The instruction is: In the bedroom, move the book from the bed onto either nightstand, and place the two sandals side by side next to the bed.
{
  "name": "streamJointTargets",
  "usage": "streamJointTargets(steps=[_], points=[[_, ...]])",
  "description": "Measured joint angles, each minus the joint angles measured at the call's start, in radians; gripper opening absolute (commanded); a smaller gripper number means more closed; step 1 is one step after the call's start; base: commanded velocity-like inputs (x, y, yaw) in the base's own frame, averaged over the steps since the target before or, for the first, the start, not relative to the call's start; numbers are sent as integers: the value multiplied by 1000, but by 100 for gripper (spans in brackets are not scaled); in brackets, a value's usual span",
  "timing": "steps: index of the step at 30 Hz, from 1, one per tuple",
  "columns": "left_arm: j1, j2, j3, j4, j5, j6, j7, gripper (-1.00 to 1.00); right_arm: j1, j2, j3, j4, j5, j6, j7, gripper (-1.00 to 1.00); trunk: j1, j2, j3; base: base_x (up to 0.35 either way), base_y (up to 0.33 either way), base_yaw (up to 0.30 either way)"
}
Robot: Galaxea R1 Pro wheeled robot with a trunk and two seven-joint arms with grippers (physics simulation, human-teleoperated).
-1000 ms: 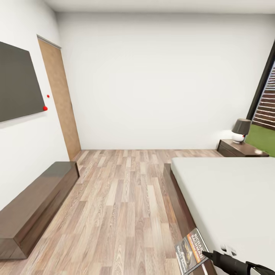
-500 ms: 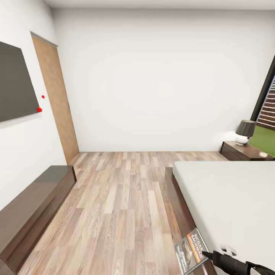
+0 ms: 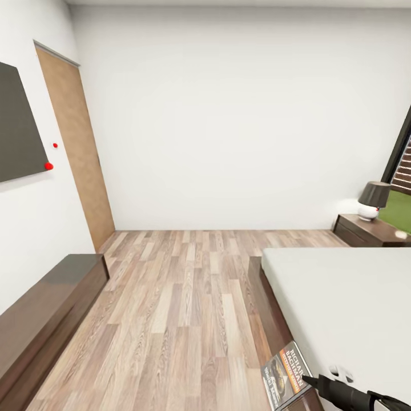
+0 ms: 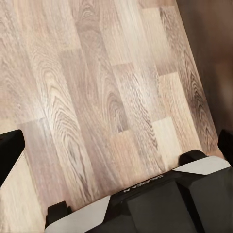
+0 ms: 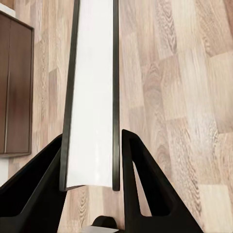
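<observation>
Head view: a bedroom with white walls and a brown-grey wood-plank floor (image 3: 182, 308). The large low bed with an off-white mattress and dark brown platform frame (image 3: 348, 297) occupies the right. Beyond its far corner stands a small dark reddish-brown wooden nightstand (image 3: 365, 231) carrying a lamp with a dark shade and white base (image 3: 372, 201). A long low dark-brown dresser (image 3: 45, 319) lines the left wall, below a dark wall panel (image 3: 17, 132) and beside a light wooden door (image 3: 74, 148).

The right pincer (image 3: 311, 379), black, grips the thick dark grey hardcover book with an orange band and white lettering (image 3: 283, 374) at the bed's near corner. Right wrist view: both black fingers (image 5: 141, 179) are closed against the book (image 5: 92, 92), seen edge-on over the floor.

Left wrist view: the left pincer (image 4: 116, 148) hangs spread wide over bare planks, holding nothing.
</observation>
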State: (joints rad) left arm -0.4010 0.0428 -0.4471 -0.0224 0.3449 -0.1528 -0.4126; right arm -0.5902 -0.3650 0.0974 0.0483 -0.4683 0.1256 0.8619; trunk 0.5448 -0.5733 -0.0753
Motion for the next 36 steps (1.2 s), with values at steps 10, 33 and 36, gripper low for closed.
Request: streamJointTargets(steps=[10, 33, 36], points=[[0, 0, 0, 0, 0, 0, 0, 100, 0, 0, 1, -1, 0, 0, 0, -100, 0, 0, 0, 330, 0, 0], [0, -8, 0, 0, 0, 0, -2, 100, 0, 0, 0, -1, 0, 0, 1, -100, 0, 0, 0, 330, 0, 0], [0, -16, 1, 0, 1, 0, -2, 100, 0, 0, 0, -1, 0, 0, 1, -100, 0, 0, 0, 330, 0, 0]])
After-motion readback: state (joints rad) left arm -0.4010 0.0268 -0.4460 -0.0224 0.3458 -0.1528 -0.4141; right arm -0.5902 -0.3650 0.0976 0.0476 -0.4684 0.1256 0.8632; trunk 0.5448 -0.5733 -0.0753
